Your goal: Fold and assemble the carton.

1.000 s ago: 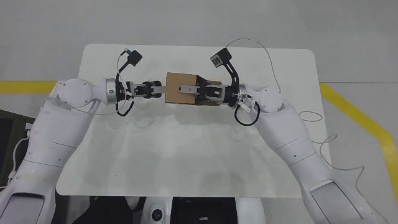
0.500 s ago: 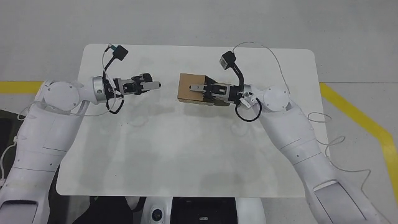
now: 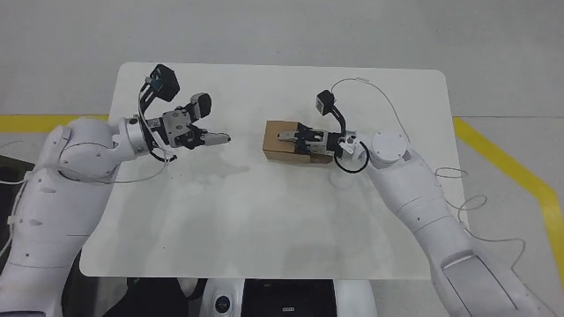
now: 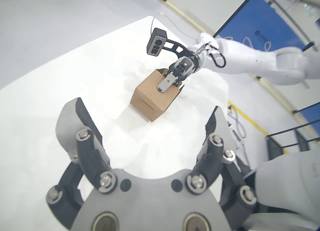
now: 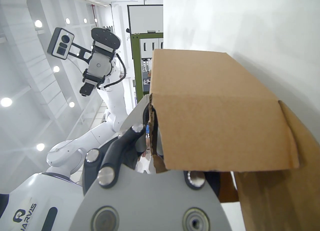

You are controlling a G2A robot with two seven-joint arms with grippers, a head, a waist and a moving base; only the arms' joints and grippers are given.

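Carton (image 3: 286,143) lies on its side on the white table (image 3: 264,220), a little toward the right arm from the middle. Its closed end faces the left arm, and its open end with the loose flaps faces the right arm. My right gripper (image 4: 168,82) pinches the upper wall at this open end, with one finger flat on the outside and the other one inside the box. My left gripper (image 3: 216,138) hangs over the table with its fingers spread and nothing between them, well apart from the carton.

I judge the carton to be empty and very light, made of thin brown cardboard. The panels should be stiff enough, but they will bend easily along the creases. On this smooth table it will probably slide at the smallest push, so one hand must hold it while the other folds. The edge beside my right finger looks a little ragged, so I think a hard squeeze can crush or tear the wall. I would hold near a corner, where two panels support each other, and push each flap close to its crease, not at its free tip
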